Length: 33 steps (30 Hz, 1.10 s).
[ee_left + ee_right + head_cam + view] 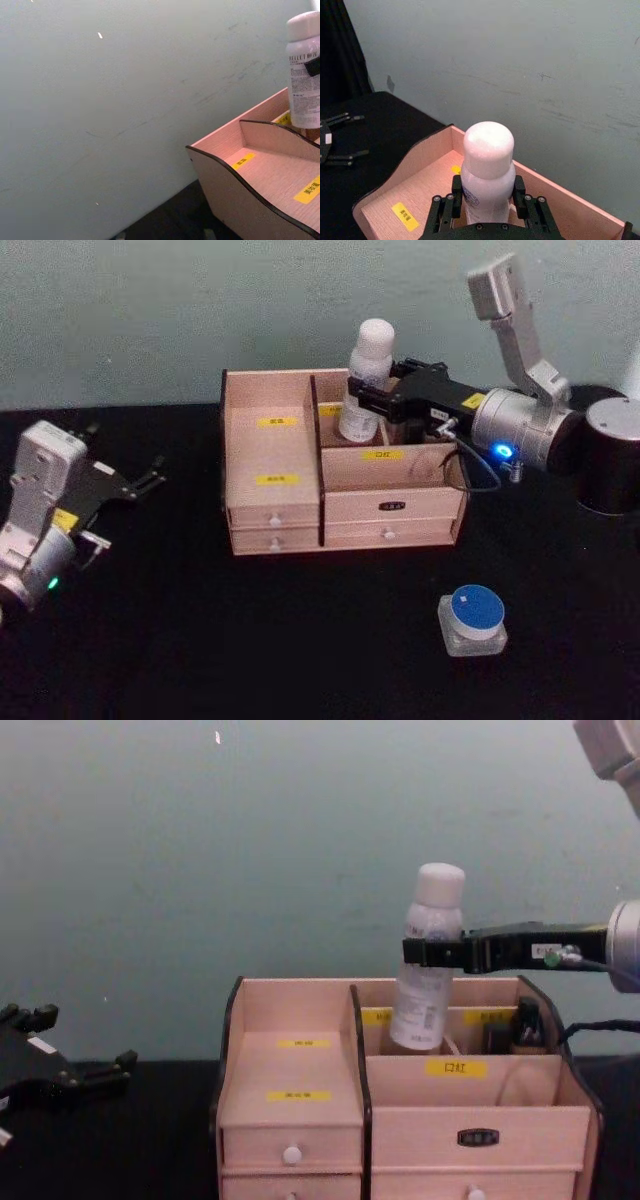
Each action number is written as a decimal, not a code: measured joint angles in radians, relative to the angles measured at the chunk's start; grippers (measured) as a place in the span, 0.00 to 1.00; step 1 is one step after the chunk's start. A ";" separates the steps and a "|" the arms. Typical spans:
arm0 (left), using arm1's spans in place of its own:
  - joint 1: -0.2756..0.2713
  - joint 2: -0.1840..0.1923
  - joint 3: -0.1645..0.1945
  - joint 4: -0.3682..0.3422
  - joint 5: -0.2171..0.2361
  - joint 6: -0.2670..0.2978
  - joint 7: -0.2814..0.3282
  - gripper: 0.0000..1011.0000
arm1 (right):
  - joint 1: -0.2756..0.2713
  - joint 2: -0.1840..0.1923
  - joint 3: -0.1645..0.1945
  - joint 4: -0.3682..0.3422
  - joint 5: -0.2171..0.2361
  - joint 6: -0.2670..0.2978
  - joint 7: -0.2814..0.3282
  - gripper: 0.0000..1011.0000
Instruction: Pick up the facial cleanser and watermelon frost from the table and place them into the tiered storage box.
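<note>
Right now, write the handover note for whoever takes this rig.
Right hand: shut on the bottle, holding it slightly tilted above the box's rear right compartment. It does not yet touch the floor there.
Left hand: open, parked at the left, away from the box.
Jar: on the table, in front of the box, to the right.
Done: bottle at the box, not yet released.
Left: lower and release it, then fetch the jar.

Base of facial cleanser (422, 1005) visible, still above box (420, 1120) compartment.

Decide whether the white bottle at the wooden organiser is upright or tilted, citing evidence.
Slightly tilted: the white bottle leans, cap toward the robot's right, held by the right gripper, base still above the organiser's compartment. Left gripper idle.
</note>
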 joint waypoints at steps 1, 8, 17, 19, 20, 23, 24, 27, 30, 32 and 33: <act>0.000 0.000 0.000 0.000 0.000 0.000 0.000 0.99 | 0.001 -0.001 -0.001 0.003 -0.002 -0.001 0.000 0.60; 0.000 0.000 0.000 0.000 0.000 0.000 0.000 0.99 | 0.008 -0.009 -0.007 0.026 -0.018 -0.009 0.004 0.60; 0.000 0.000 0.000 0.000 0.000 0.000 0.000 0.99 | 0.009 -0.021 -0.014 0.053 -0.032 -0.016 0.010 0.60; 0.000 0.000 0.000 0.000 0.000 0.000 0.000 0.99 | 0.009 -0.025 -0.018 0.062 -0.039 -0.019 0.010 0.60; 0.000 0.000 0.000 0.000 0.000 0.000 0.000 0.99 | 0.009 -0.027 -0.019 0.066 -0.042 -0.021 0.010 0.60; 0.000 0.000 0.000 0.000 0.000 0.000 0.000 0.99 | 0.011 -0.032 -0.025 0.082 -0.055 -0.025 0.010 0.60; 0.000 0.000 0.000 0.000 0.000 0.000 0.000 0.99 | 0.012 -0.033 -0.026 0.086 -0.058 -0.026 0.010 0.60; 0.000 0.000 0.000 0.000 0.000 0.000 0.000 0.99 | 0.013 -0.038 -0.030 0.099 -0.070 -0.029 0.010 0.60; 0.000 0.000 0.000 0.000 0.000 0.000 0.000 0.99 | 0.014 -0.043 -0.031 0.113 -0.081 -0.031 0.010 0.60; 0.000 0.000 0.000 0.000 0.000 0.000 0.000 0.99 | 0.014 -0.047 -0.031 0.119 -0.086 -0.031 0.009 0.60; 0.000 0.000 0.000 0.000 0.000 0.000 0.000 0.99 | 0.014 -0.048 -0.031 0.121 -0.088 -0.031 0.009 0.60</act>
